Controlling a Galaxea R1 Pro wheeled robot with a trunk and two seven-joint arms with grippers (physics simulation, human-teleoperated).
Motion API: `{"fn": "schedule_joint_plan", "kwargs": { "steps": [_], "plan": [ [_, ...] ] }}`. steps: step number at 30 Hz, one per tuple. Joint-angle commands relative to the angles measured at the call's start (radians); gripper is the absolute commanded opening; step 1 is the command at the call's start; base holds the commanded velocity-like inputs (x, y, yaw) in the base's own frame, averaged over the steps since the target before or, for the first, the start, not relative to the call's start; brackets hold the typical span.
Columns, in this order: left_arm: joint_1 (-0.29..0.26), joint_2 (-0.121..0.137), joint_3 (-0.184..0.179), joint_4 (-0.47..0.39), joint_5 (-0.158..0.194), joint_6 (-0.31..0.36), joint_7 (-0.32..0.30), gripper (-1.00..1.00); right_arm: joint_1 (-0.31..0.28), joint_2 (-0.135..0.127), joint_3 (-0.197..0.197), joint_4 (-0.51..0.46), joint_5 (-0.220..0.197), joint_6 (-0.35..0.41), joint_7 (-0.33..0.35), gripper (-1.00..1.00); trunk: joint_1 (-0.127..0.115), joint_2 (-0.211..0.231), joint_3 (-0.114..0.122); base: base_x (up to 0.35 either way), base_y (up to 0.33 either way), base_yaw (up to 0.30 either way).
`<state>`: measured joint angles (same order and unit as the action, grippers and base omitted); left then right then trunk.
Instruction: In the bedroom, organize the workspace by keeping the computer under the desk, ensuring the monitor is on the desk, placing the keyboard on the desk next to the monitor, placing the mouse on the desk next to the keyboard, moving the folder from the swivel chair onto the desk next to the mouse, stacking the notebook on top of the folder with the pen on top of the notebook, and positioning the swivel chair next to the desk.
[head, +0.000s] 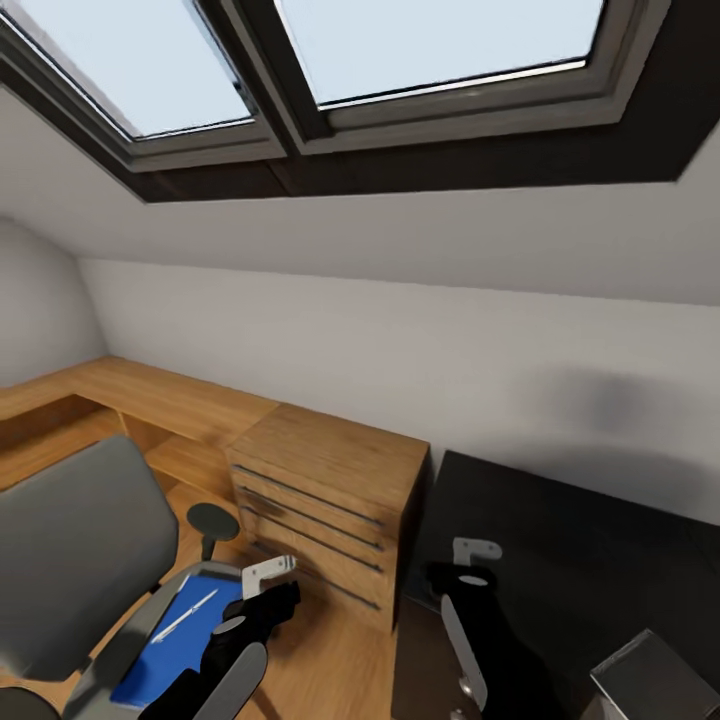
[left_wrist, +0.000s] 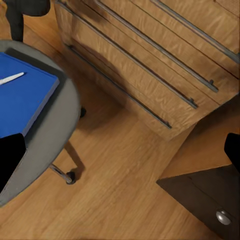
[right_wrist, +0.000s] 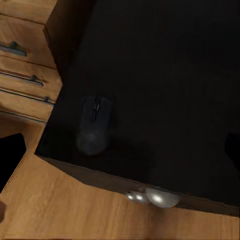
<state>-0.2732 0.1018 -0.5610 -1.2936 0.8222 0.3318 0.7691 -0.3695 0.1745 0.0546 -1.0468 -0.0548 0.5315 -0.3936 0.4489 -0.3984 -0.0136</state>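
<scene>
The left gripper (head: 268, 590) hangs over the chair's near right edge; I cannot tell if its fingers are spread. The right gripper (head: 462, 578) hovers over the bench (head: 560, 560), state also unclear. The mouse (right_wrist: 94, 125) lies near the bench corner. The folder (head: 170, 640) — pen (head: 185, 615) on top — rests on the swivel chair (head: 70, 560), long axis running near-left to far-right, likely awaiting pickup.

Mouse (right_wrist: 94, 122) on black desk (right_wrist: 165, 75)
</scene>
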Motion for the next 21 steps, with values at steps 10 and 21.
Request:
{"fn": "schedule_joint_plan", "kwargs": {
  "steps": [10,21],
  "plan": [
    [-0.001,-0.001,-0.007,-0.002,0.003,0.003,0.007,1.0,-0.001,0.0,0.008,0.028,-0.004,0.003,0.014,1.0,0.001,-0.002,-0.01,0.064,0.0,0.246],
    [-0.001,-0.004,-0.013,-0.003,0.002,-0.001,0.01,1.0,-0.001,0.0,0.008,0.051,0.0,-0.037,0.015,1.0,0.001,-0.002,-0.013,0.048,0.0,0.075]
  ]
}}
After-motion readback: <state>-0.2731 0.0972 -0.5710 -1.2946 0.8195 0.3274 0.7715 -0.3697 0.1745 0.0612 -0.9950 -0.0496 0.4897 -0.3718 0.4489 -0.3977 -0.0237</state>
